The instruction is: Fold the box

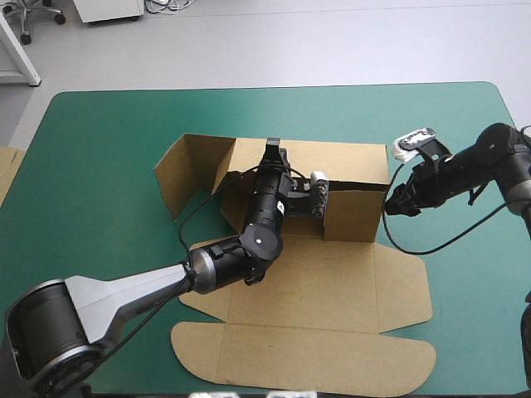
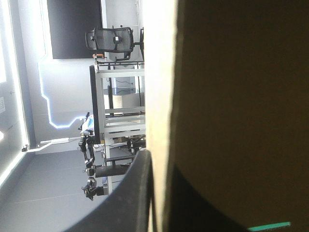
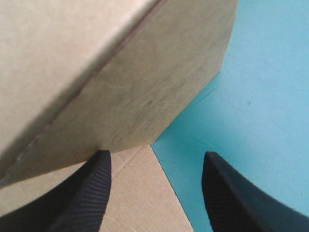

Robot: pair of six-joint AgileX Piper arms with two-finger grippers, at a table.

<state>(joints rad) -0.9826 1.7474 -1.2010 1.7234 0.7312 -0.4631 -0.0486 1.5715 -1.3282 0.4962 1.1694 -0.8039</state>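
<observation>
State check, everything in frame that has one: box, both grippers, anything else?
box, partly folded: back wall and side flaps raised, front panels and lid flat on the teal-green cover.
left gripper, fingers shut on the box's back wall.
right gripper, fingers open at the box's right corner, holding nothing.
spare board, flat at the cover's left edge.

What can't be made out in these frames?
- High view: how the left gripper grips the brown cardboard box at its far wall, hidden by its own wrist. The box floor under that arm is hidden too.
- Left wrist view: the shadowed wall fills the right half of the picture, and only a sliver of teal-green table cover shows.
- Right wrist view: the box's inside, behind the blurred side wall, and whether the open right gripper touches that wall.
</observation>
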